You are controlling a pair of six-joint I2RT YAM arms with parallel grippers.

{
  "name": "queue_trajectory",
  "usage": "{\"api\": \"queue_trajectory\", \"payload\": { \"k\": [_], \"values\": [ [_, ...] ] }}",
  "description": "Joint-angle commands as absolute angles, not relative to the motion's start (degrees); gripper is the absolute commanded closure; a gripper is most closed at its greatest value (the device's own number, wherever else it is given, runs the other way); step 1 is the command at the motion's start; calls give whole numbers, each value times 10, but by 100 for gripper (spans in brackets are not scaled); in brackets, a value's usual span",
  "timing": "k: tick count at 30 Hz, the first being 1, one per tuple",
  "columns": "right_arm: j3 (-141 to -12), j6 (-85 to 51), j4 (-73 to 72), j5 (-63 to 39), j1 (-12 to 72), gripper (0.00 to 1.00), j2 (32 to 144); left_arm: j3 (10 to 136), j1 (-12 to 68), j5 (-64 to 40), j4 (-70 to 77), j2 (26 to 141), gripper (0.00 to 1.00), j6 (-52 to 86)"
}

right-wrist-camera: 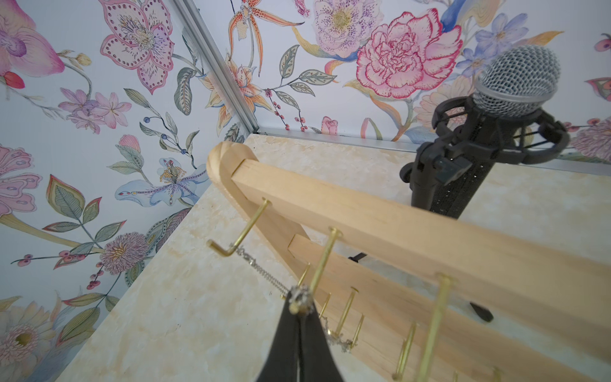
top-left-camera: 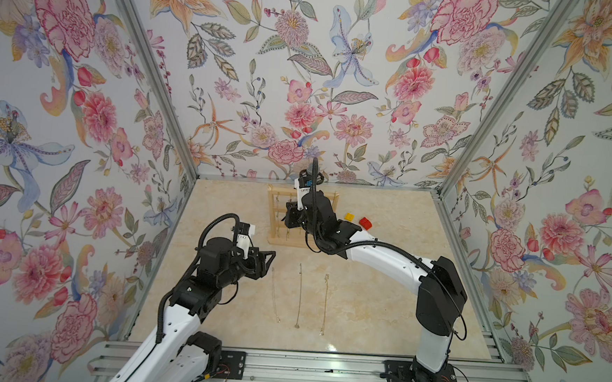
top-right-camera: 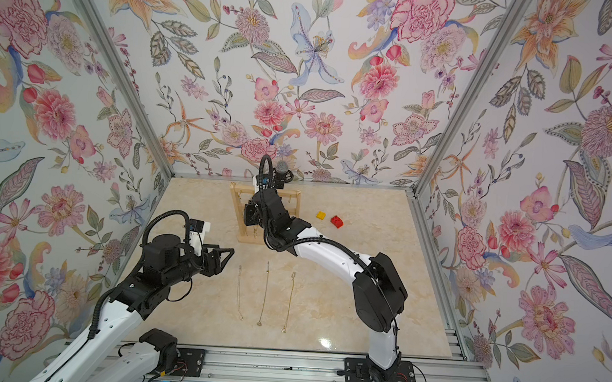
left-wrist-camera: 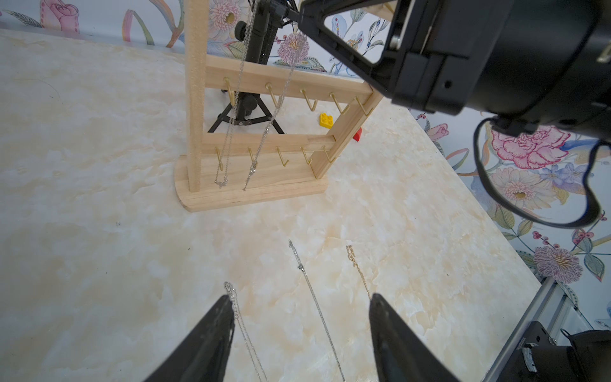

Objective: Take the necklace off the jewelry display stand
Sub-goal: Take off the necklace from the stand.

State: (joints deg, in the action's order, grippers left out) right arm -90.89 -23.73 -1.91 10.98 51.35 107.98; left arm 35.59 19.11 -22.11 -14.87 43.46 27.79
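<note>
The right gripper (right-wrist-camera: 299,306) stands at the top rail (right-wrist-camera: 396,225) of the jewelry display stand (top-left-camera: 282,240), its fingers pressed together on the silver necklace (right-wrist-camera: 261,269). The chain runs taut from the rail's end hook (right-wrist-camera: 248,228) to the fingertips, and a further length drops away below them along the stand's front. In the left wrist view two strands reach down to just above the stand's base.

The left gripper (left-wrist-camera: 301,297) is held in front of the stand, well apart from it, fingers spread wide with nothing between them. Below it and farther from the stand, three loose chains (top-left-camera: 299,297) lie straight and side by side on the table (top-left-camera: 382,294). A clear strip of tabletop separates their nearest ends from the stand's base.

Directly behind the stand a microphone (right-wrist-camera: 515,82) on a black tripod occupies the narrow gap to the back wall (top-left-camera: 303,90). A yellow block (top-left-camera: 349,216) and a red block (top-left-camera: 366,223) lie beside the stand on the right arm's side, the red one farther out. On the stand's other side bare tabletop runs to the side wall, and beyond the blocks it is likewise bare.
</note>
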Motion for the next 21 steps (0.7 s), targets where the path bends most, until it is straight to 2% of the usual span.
{"api": "queue_trajectory", "payload": {
  "k": [1, 21],
  "values": [
    [-900, -230, -29, 99, 511, 100, 1047, 347, 185, -223, -140, 427, 33, 264],
    [-899, -234, -41, 67, 504, 100, 1031, 346, 185, -224, -139, 423, 33, 265]
  ]
}}
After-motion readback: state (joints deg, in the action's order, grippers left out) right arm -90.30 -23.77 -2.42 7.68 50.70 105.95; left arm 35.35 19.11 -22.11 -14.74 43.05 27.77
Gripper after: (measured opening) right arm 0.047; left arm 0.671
